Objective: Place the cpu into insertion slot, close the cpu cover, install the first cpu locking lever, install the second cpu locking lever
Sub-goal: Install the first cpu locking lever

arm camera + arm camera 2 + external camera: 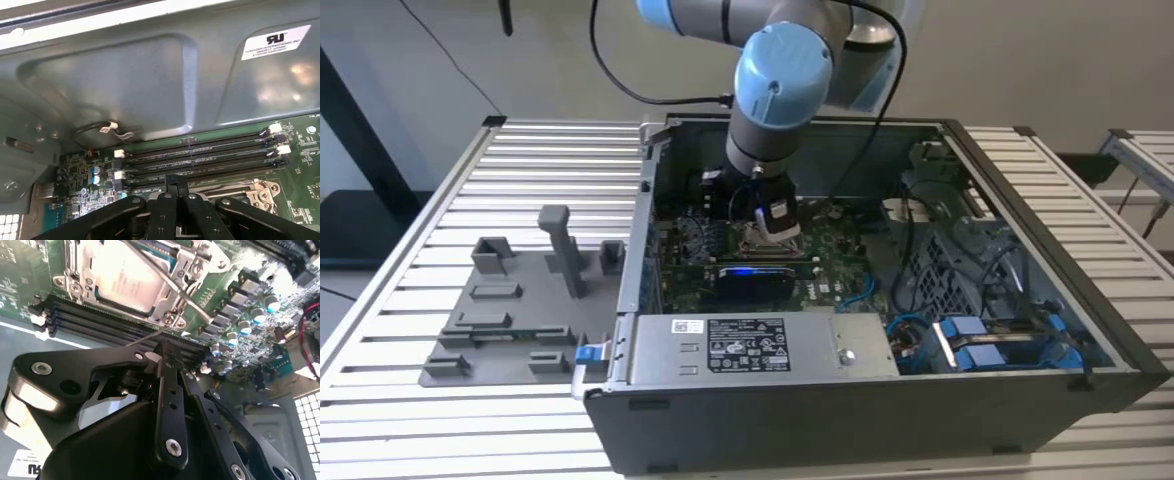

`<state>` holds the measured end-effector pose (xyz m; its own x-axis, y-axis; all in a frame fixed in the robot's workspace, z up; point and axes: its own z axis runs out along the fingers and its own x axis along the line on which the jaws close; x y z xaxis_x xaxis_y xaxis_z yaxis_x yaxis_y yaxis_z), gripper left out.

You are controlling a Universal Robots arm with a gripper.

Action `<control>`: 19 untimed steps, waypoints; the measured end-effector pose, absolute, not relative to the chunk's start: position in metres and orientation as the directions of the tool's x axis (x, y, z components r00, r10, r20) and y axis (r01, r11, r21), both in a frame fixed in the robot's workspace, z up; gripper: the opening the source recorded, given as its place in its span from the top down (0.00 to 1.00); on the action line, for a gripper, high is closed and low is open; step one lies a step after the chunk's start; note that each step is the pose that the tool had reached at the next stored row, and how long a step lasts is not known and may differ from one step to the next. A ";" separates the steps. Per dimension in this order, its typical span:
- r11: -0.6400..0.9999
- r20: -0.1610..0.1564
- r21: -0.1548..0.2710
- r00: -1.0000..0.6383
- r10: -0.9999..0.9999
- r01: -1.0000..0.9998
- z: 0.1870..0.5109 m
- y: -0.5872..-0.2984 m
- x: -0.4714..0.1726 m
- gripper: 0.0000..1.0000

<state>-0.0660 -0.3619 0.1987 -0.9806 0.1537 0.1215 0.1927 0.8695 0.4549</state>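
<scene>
In the second wrist view the cpu (125,275) lies flat in the insertion slot (70,277) on the green board. The silver cpu cover (182,265) is folded down around it. One thin wire locking lever (175,287) runs slantwise along the cover's side. A second thin wire (142,338) ends right at my fingertips. My black gripper (165,347) is shut, hovering over the memory slots beside the socket. Its fingers (176,182) point at the same slots in the first wrist view. In the exterior view the gripper (771,228) sits low inside the case over the socket (767,243).
The open computer case (1014,150) surrounds the arm, with a power supply (747,345) at the front, blue-tabbed parts (967,345) and cables (921,260). Black memory slots (200,157) and capacitors (250,315) lie close by. A grey fixture plate (507,320) rests outside on the slatted table.
</scene>
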 end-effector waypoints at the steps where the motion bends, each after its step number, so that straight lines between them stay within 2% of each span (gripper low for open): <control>1: 0.869 0.121 0.455 -0.981 0.154 0.193 0.199 -0.362 -0.066 0.89; 19: 0.866 0.122 0.456 -0.978 0.169 0.206 0.193 -0.364 -0.063 0.89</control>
<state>-0.0629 -0.3639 0.1930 -0.9781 0.1691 0.1217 0.2064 0.8658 0.4558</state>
